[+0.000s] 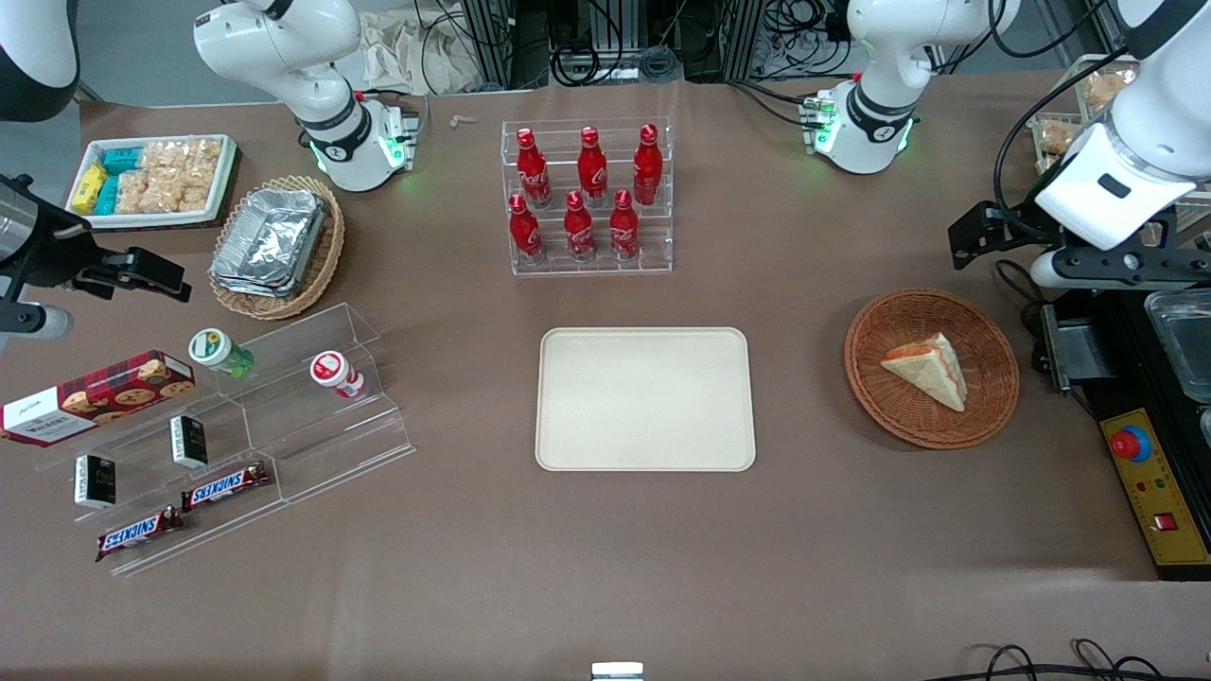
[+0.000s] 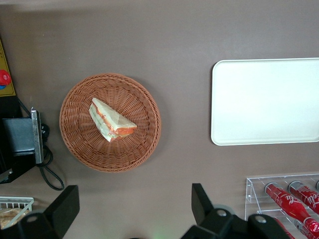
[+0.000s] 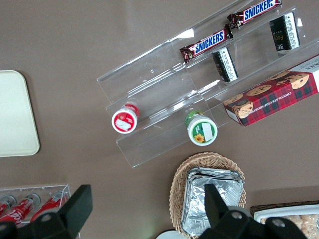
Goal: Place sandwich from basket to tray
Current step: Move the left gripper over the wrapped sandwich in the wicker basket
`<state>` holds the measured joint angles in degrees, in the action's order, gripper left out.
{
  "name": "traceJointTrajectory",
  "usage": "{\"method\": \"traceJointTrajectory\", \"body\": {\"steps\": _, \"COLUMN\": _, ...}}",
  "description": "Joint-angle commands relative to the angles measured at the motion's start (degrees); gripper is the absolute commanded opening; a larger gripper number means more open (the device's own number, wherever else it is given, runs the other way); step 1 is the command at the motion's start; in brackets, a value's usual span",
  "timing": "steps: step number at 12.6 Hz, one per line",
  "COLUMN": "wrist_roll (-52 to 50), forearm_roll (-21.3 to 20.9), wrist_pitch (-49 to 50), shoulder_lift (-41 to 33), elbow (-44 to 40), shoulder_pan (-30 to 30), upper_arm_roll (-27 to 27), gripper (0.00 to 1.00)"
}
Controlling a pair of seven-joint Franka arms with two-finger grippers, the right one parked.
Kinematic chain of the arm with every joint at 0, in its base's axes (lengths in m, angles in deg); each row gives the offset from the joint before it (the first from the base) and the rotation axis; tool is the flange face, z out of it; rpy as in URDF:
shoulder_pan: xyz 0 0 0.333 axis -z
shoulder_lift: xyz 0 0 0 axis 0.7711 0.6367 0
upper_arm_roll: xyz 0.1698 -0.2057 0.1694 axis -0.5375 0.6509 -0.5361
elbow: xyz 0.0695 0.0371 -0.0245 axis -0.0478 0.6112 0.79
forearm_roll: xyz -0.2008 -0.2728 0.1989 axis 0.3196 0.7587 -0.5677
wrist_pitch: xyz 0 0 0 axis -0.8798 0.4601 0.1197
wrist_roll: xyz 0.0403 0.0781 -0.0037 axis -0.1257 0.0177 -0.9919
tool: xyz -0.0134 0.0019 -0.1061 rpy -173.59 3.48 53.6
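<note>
Currently the pincer (image 2: 134,209) hangs high with its fingers spread apart and empty; the sandwich (image 2: 110,121) lies below it in the basket (image 2: 79,144), the tray (image 2: 264,102) well off sideways. The clear wrap is probably slick, so a shallow pinch could let the wedge slip.

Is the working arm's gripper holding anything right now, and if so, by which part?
Nothing. The gripper is open and empty above the table; the sandwich lies untouched in the basket.
</note>
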<state>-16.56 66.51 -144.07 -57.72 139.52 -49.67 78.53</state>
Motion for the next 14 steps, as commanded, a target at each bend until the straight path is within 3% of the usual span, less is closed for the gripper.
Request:
{"method": "traceJointTrajectory", "body": {"steps": 1, "wrist_roll": -2.39, "forearm_roll": -0.68, "wrist_pitch": 1.95, "shoulder_lift": -0.38, "elbow": -1.12, "shoulder_pan": 0.45, "upper_arm_roll": -0.37, "gripper": 1.0}}
{"method": "traceJointTrajectory", "body": {"steps": 4, "wrist_roll": -1.45, "forearm_roll": -1.04, "wrist_pitch": 2.22, "shoulder_lift": -0.74, "elbow": -0.86, "shoulder_pan": 0.27, "upper_arm_roll": -1.07, "gripper": 1.0}}
{"method": "traceJointTrajectory", "body": {"steps": 7, "wrist_roll": -2.93, "forearm_roll": -5.34, "wrist_pitch": 4.93, "shoulder_lift": -1.0, "elbow": 0.72, "shoulder_pan": 0.01, "upper_arm_roll": -1.51, "gripper": 1.0}}
{"method": "traceJointTrajectory", "body": {"steps": 10, "wrist_roll": -6.0, "forearm_roll": -4.29, "wrist_pitch": 5.12, "shoulder_lift": -4.33, "elbow": 5.1, "shoulder_pan": 0.1, "upper_arm_roll": -8.18, "gripper": 1.0}}
{"method": "traceJointTrajectory", "body": {"steps": 14, "wrist_roll": -22.51, "forearm_roll": -4.46, "wrist_pitch": 4.42, "shoulder_lift": -5.4, "elbow": 9.06, "shoulder_pan": 0.18, "upper_arm_roll": -8.63, "gripper": 1.0}}
